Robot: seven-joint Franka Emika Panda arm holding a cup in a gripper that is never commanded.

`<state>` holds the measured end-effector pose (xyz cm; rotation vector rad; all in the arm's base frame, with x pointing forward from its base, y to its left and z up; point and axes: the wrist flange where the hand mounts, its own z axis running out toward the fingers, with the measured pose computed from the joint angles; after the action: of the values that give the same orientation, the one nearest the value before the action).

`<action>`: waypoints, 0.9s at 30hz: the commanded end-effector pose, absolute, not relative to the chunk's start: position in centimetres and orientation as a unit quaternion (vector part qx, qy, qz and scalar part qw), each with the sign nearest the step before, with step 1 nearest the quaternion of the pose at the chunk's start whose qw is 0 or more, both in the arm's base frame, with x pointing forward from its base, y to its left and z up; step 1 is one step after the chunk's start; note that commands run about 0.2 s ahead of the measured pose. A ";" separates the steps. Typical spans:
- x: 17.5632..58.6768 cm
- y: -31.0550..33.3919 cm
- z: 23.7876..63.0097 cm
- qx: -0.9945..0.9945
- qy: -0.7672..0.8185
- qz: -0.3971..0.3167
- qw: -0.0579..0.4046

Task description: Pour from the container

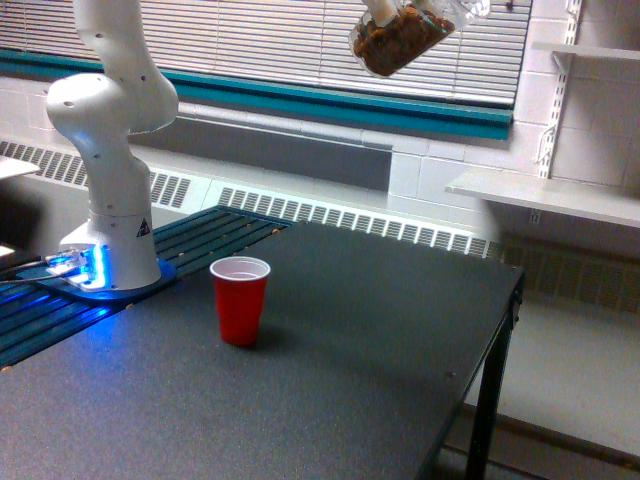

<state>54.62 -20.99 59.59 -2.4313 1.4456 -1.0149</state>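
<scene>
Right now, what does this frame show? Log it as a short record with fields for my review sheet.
container: clear cup with brown contents, tilted, at the top of the exterior view
held by: mostly cut off by the top edge; jaws not visible
target: red cup, upright, white inside
offset: container high above the table, toward the exterior view's right of the red cup
surface: dark table
pour: none visible

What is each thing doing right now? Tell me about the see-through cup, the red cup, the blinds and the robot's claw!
Clear container: up high near the top edge, tilted, brown stuff inside, nothing seen spilling out.
Red cup: standing upright on the table, open at the top, white inside, looks empty.
Window blinds: lowered.
Light at the robot's base: glowing blue.
Claw: mostly out of the picture, so open or shut cannot be told.
</scene>
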 end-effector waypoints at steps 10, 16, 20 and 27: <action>53.1 -20.1 62.7 -0.809 0.455 -0.366 0.062; 52.3 -18.8 61.6 -0.821 0.438 -0.361 0.056; 51.1 -17.8 60.5 -0.831 0.426 -0.355 0.049; 48.1 -16.8 59.9 -0.837 0.413 -0.358 0.034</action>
<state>50.07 -17.32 59.50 -2.5535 1.3075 -1.0615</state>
